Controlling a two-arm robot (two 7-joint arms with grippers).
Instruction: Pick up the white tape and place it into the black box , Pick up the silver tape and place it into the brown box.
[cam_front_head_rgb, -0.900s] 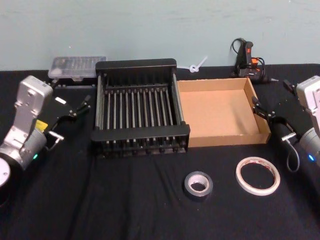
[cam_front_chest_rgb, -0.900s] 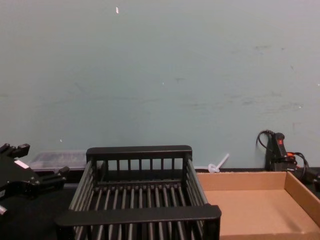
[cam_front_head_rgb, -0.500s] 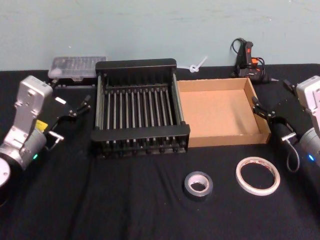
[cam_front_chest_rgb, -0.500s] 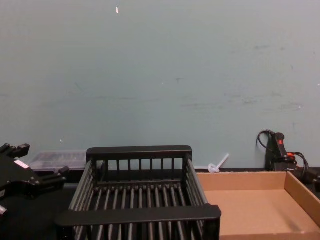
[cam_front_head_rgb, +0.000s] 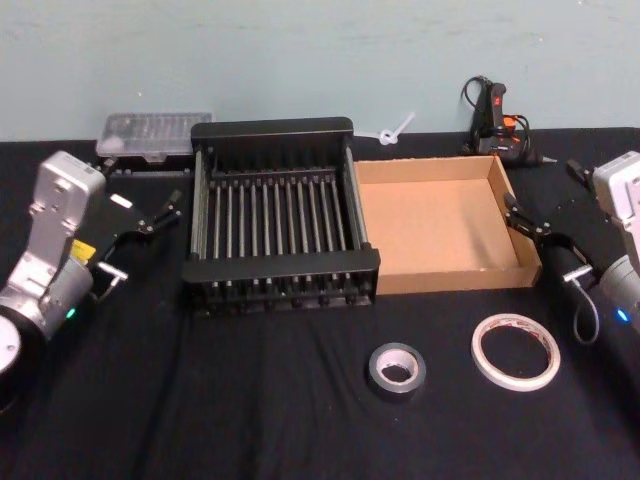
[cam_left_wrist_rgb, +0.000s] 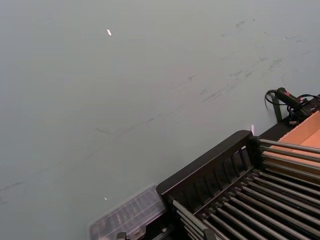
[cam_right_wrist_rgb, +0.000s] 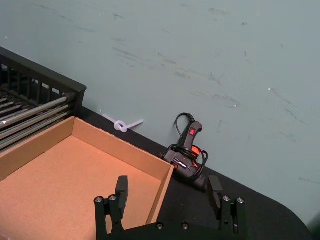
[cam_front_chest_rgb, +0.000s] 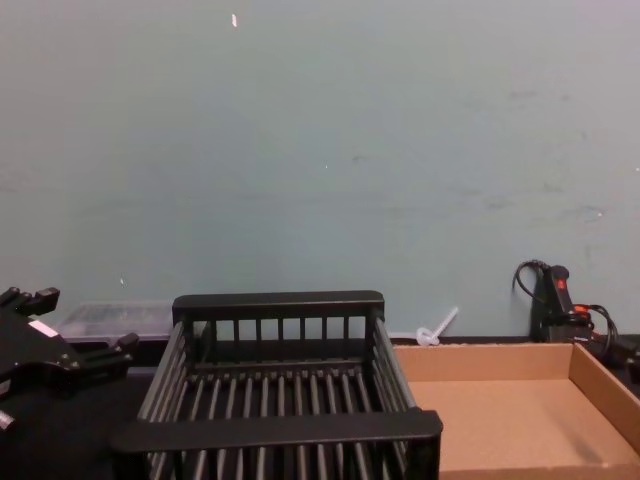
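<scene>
**Both tapes lie on the table, both pincers spread and empty**

Head view: the black slatted crate, the black box (cam_front_head_rgb: 283, 214), stands side by side with the shallow brown cardboard box (cam_front_head_rgb: 443, 223) on the black-clothed table (cam_front_head_rgb: 250, 400). Nearer the robot lie the white ring-shaped roll, the white tape (cam_front_head_rgb: 515, 351), and just to its left the small silver-grey roll, the silver tape (cam_front_head_rgb: 397, 370); neither is in a box. The left pincer (cam_front_head_rgb: 158, 215) hovers left of the crate, fingers apart, holding nothing. The right pincer (cam_front_head_rgb: 540, 215) hangs beside the cardboard box's right wall.

Left wrist view: the crate's bars and rim (cam_left_wrist_rgb: 235, 185) appear.

Right wrist view: the right pincer (cam_right_wrist_rgb: 170, 192) is spread wide over the cardboard box's corner (cam_right_wrist_rgb: 75, 170), empty.

Chest view: the crate (cam_front_chest_rgb: 277, 380) and cardboard box (cam_front_chest_rgb: 515, 405) sit below the wall, the left pincer (cam_front_chest_rgb: 75, 335) at lower left.
</scene>
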